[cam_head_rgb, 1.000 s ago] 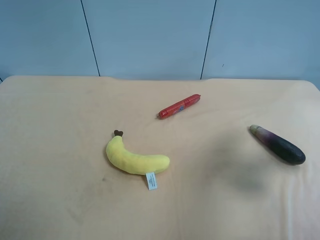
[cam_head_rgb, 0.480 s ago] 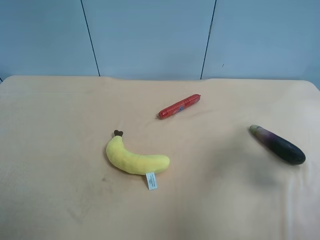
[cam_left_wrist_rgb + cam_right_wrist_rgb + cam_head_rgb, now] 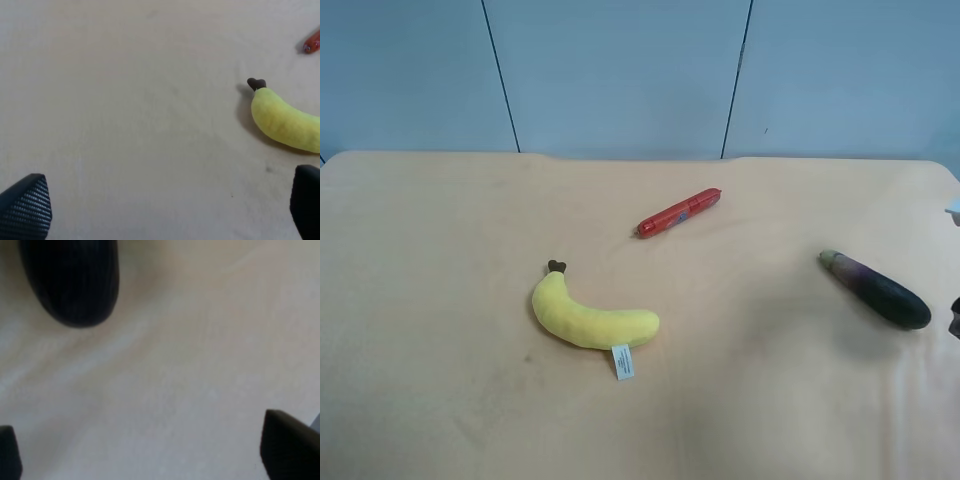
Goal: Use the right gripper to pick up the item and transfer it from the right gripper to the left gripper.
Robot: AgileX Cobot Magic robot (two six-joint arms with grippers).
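step: approach | right tool: jaws spread wide, holding nothing | eggplant: beyond its tips, outside jaws | next: advance, straddle, close | left tool: spread wide, empty

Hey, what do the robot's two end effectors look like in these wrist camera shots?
The black left end effector has wedge-shaped fingertips, one showing a fine dotted grid texture. The right end effector has plain dark, angular fingers, blurred. No cables or markings show in either view.
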